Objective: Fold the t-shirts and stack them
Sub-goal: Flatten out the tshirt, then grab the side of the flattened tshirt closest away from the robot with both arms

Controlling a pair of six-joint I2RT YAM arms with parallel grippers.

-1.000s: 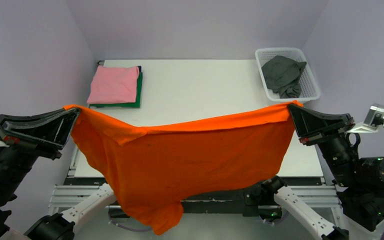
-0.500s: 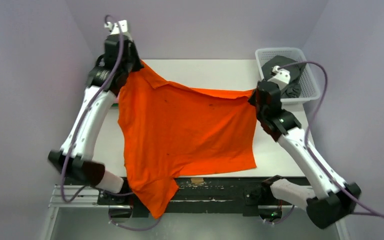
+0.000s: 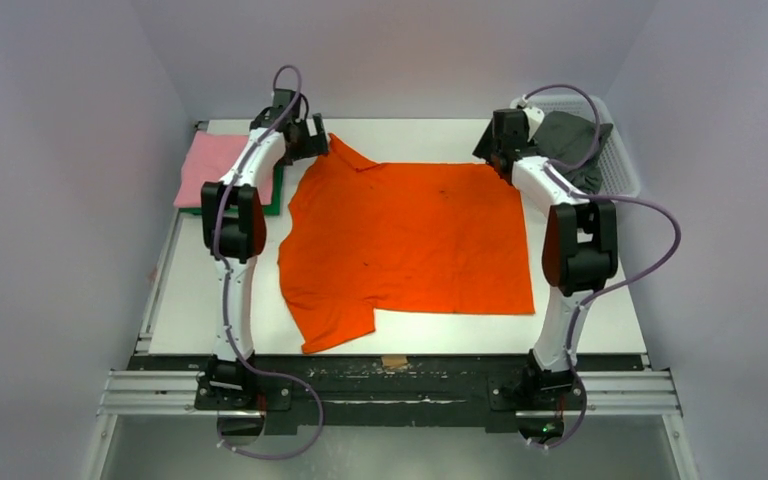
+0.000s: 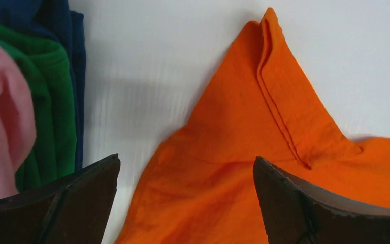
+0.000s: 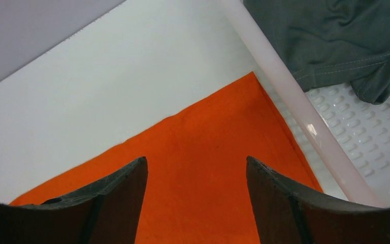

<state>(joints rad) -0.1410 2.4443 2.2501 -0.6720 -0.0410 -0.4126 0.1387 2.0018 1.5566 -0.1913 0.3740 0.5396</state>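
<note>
- Orange t-shirt (image 3: 410,235): spread flat on table (image 3: 410,140) centre.
- Left gripper (image 4: 185,168), right gripper (image 5: 195,168): jaws wide apart, empty, above far corners.
- Cloth likely light, limp; grip hems or corners.

right end effector (image 5: 195,161) spread over orange t-shirt (image 5: 218,137) corner | corner beside basket (image 5: 294,101) | dark grey t-shirt (image 5: 335,35) inside

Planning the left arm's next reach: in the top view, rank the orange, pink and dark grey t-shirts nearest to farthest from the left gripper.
1. Orange t-shirt: its far left corner lies right beside the left gripper.
2. Pink t-shirt: folded, a little to the gripper's left.
3. Dark grey t-shirt: in the basket at the far right.
</note>
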